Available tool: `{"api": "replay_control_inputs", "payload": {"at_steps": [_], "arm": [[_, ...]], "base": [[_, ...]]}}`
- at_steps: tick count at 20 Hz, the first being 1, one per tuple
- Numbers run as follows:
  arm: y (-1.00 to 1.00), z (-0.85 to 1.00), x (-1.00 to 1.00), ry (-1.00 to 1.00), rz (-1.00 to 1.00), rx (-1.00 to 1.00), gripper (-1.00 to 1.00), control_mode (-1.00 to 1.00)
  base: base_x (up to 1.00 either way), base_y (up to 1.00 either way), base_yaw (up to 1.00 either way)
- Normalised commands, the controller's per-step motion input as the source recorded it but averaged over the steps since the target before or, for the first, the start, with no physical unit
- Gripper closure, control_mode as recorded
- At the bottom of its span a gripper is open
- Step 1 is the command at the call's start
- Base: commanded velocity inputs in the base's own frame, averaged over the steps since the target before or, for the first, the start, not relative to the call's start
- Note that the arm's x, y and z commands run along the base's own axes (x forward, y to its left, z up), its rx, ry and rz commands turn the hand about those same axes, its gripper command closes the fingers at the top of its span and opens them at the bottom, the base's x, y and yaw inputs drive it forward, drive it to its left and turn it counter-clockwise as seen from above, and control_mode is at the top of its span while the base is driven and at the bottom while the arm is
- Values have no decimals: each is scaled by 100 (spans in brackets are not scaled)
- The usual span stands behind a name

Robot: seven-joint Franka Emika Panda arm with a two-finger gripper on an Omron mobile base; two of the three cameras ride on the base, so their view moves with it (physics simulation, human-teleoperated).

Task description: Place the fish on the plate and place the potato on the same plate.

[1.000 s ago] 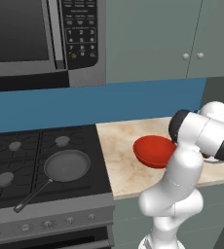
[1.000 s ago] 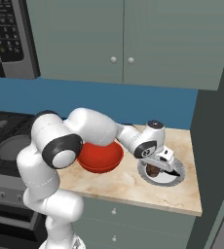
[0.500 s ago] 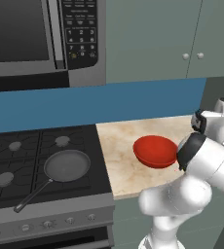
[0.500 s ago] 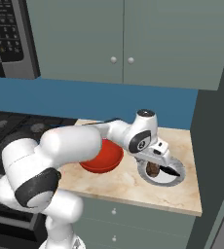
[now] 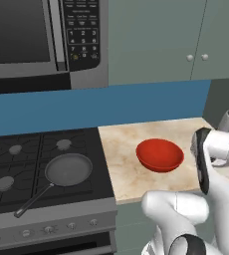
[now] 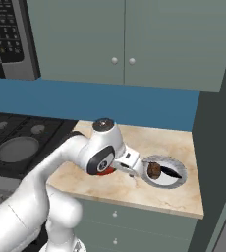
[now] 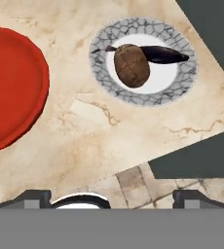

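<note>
Marble counter (image 7: 99, 141) bare between red bowl (image 7: 9, 87) and plate (image 7: 187, 80) with potato (image 7: 132, 65) and fish (image 7: 162, 53); gripper (image 7: 111, 197) released, empty.

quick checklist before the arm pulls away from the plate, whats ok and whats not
1. Potato on the plate: ok, it sits in the white centre.
2. Fish on the same plate: ok, the dark fish lies beside the potato, touching it or nearly so.
3. Gripper let go: ok, jaws wide open with nothing between them.
4. Gripper clear of the plate: ok, in the right base view it sits just left of the rim.
5. Red bowl out of the way: ok, it lies apart from the plate on the counter.
6. Plate steady on the counter: ok, flat, near the right edge but fully on it.
</note>
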Motion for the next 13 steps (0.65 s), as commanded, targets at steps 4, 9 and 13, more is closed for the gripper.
{"api": "replay_control_inputs", "payload": {"at_steps": [4, 9, 13], "arm": [[100, 63, -52, -9, 4, -21, -100, -100], [93, 74, -59, -9, 3, -14, -100, -100], [80, 58, -66, -9, 0, -1, -100, -100]], "base": [[0, 0, 0], [0, 0, 0], [0, 0, 0]]}}
